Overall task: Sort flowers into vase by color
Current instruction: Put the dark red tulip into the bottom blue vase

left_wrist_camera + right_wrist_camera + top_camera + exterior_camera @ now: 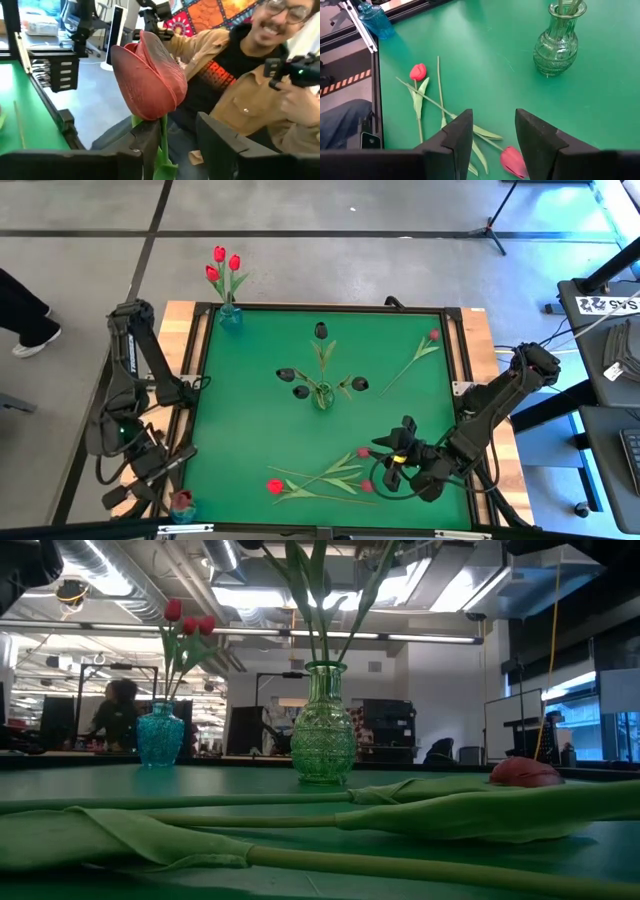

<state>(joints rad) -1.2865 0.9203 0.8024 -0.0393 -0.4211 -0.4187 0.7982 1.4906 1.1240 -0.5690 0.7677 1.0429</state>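
Left gripper is on the move at the table's near-left corner. Its fingers stand apart with a dusty-red tulip upright between them, and the stem just brushes one finger, so it's not pinched as far as I can see. That flower looks like it's standing in the little blue vase there. There's a person right behind it, off the table. Right gripper hovers about half open and empty over the near-right part of the green mat, directly above a red tulip head. Another red one lies just beyond with its stem crossing it, and one more lies alone at the far right. The green glass vase mid-table holds the dark ones, and the far blue vase holds three bright reds. My guess is these fakes weigh next to nothing. The stems look thin and bendy and the heads soft, so I'd pinch the stem just under the head, clear of the leaves. Tangled stems could drag a neighbour along.
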